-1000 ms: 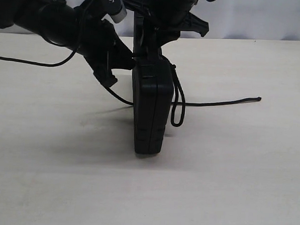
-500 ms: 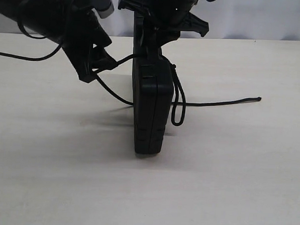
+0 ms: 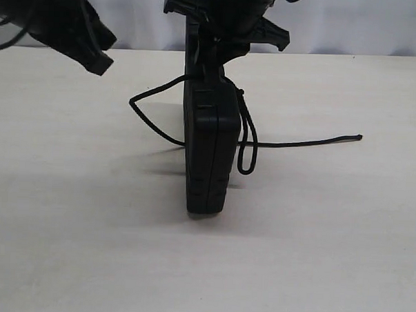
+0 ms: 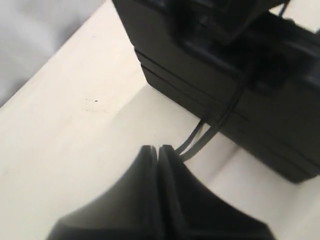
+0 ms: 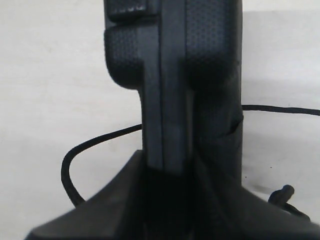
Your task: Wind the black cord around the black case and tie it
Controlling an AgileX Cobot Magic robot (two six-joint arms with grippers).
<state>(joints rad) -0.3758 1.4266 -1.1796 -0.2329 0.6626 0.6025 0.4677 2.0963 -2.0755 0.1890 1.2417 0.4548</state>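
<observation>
The black case (image 3: 210, 149) stands on its narrow edge in the middle of the table. My right gripper (image 3: 207, 56) comes down from above and is shut on the case's upper end; in the right wrist view the case (image 5: 172, 90) sits between the jaws of that gripper (image 5: 170, 172). The black cord (image 3: 144, 115) crosses the case, bulges in a loose loop on its left, hangs in a narrow loop on its right and trails away to the right. My left gripper (image 3: 100, 60) hovers up and to the left, shut and empty (image 4: 158, 150), with two strands of the cord (image 4: 210, 127) running past its tips.
The cord's free end (image 3: 359, 138) lies on the pale table (image 3: 314, 243) to the right of the case. Another cord end (image 5: 285, 190) shows by the case in the right wrist view. A light wall runs along the table's far edge.
My left gripper opened, let the cord go, drew back up and to the left, and closed with nothing in it. The released loop now hangs free left of the case. The right gripper has not moved.
</observation>
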